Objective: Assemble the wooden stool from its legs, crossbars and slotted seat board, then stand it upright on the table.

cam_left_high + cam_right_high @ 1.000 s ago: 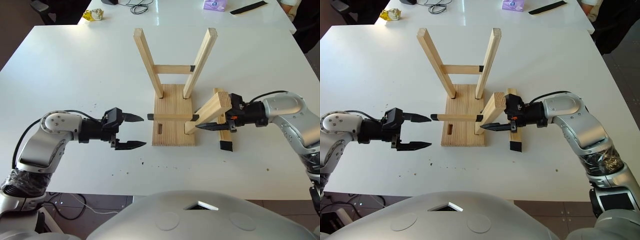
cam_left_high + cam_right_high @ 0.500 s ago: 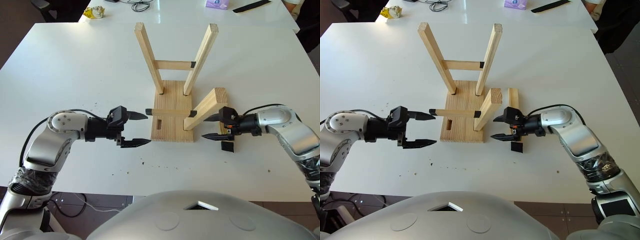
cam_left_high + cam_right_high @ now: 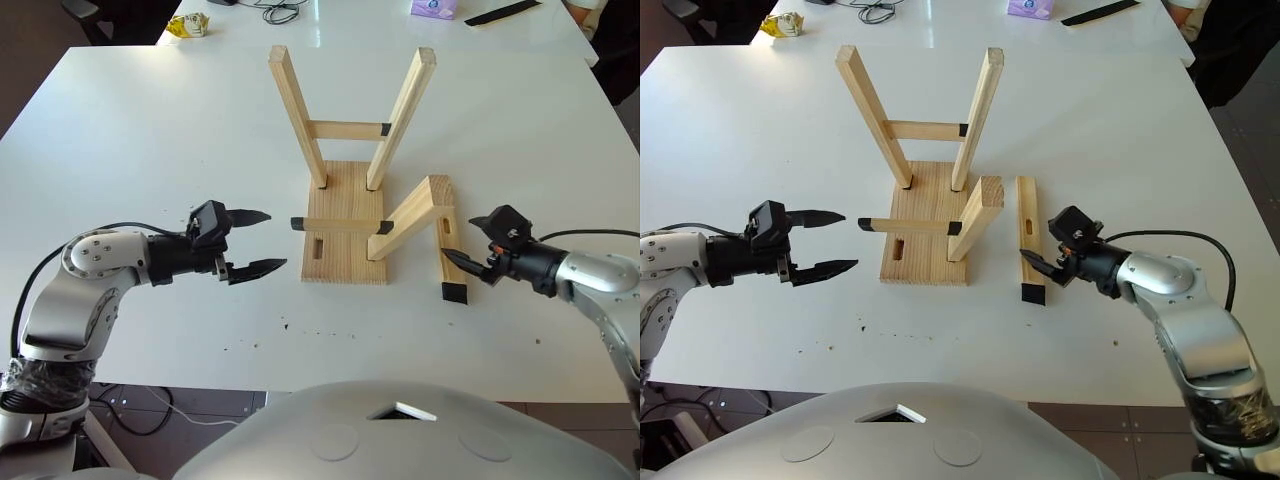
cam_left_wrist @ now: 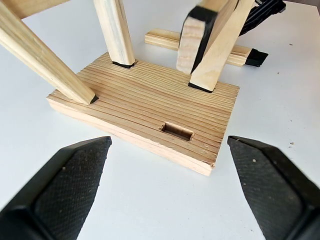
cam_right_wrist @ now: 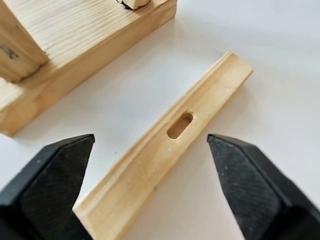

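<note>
The slotted seat board (image 3: 345, 262) lies flat on the white table. Two legs stand in its far slots, joined by a crossbar (image 3: 347, 130). A third leg (image 3: 415, 212) leans in the near right slot, and its crossbar (image 3: 338, 224) juts left with a free end. The near left slot (image 4: 177, 131) is empty. A loose leg (image 3: 449, 245) with a mortise hole (image 5: 180, 125) lies to the right of the board. My left gripper (image 3: 275, 240) is open, left of the board. My right gripper (image 3: 458, 238) is open at the loose leg, holding nothing.
At the table's far edge lie a yellow wrapper (image 3: 187, 27), cables (image 3: 278, 12), a purple box (image 3: 432, 9) and a black strip (image 3: 505, 14). Dark specks dot the table near the front edge. Bare table lies left and right of the stool parts.
My right gripper let go of the leaning leg, opened and drew back to the right, near the loose leg. My left gripper pulled back to the left. The leaning leg stays in its slot.
</note>
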